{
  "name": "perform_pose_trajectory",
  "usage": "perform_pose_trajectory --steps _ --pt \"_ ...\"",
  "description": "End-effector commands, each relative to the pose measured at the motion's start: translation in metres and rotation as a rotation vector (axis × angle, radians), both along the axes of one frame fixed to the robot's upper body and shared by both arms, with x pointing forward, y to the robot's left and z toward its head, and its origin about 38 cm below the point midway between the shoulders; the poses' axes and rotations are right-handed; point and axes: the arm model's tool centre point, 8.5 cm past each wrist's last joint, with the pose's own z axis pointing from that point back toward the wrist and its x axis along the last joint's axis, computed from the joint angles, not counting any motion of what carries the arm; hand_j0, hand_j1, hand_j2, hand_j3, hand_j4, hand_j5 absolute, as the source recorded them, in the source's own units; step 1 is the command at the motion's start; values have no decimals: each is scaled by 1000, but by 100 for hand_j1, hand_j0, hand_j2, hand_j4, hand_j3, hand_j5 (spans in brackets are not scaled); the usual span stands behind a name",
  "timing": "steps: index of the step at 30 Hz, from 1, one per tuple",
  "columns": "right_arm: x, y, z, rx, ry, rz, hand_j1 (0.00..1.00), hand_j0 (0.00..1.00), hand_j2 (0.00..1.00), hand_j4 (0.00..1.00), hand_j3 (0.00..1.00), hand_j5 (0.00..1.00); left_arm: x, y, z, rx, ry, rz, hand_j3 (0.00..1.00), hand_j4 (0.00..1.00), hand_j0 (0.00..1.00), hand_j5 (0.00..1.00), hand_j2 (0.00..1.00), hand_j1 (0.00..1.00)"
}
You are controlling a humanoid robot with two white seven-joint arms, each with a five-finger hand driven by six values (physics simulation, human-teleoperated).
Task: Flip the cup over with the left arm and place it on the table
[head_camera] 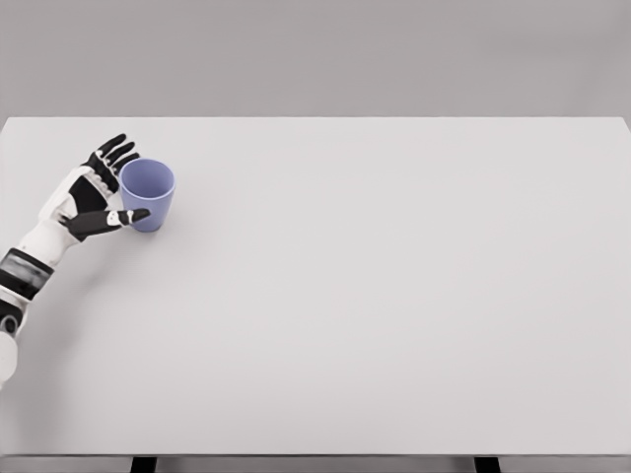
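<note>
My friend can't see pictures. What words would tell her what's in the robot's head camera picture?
A white robot's left hand is wrapped loosely around a blue cup that stands upright, open end up, near the far left of a big white table. The thumb lies across the cup's front and the fingers are spread behind it. No other arm shows.

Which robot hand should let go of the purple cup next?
The left hand. Its arm comes in from the left, and its fingers are already around the purple cup, which stands upright, opening up, on the table. No right hand is in view.
</note>
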Motion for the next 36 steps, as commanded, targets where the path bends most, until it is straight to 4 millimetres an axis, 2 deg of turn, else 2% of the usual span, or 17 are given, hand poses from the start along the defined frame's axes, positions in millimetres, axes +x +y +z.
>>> perform_pose_trajectory --steps 1,16,23,27,30,32,34,36 --pt "0 0 0 1 0 0 100 100 100 100 100 100 0 3 4 0 -9 3 100 100 100 100 100 100" --pt "0 0 0 1 0 0 100 100 100 100 100 100 -16 45 16 46 -53 77 100 100 100 100 100 100" --pt "0 0 0 1 0 0 100 100 100 100 100 100 -21 47 22 61 -66 65 100 100 100 100 100 100" --pt "0 0 0 -1 0 0 100 100 100 100 100 100 -33 54 27 67 -85 74 100 100 100 100 100 100" --pt "0 0 0 0 2 0 100 100 100 100 100 100 -39 61 47 103 -126 60 100 100 100 100 100 100" --pt "0 0 0 1 0 0 100 100 100 100 100 100 -39 63 75 162 -182 25 100 100 100 100 100 100" --pt "0 0 0 -1 0 1 100 100 100 100 100 100 -40 41 110 203 -307 -51 100 100 100 100 100 100" --pt "0 0 0 -1 0 0 100 100 100 100 100 100 -51 25 128 273 -375 -125 100 100 100 100 100 100"
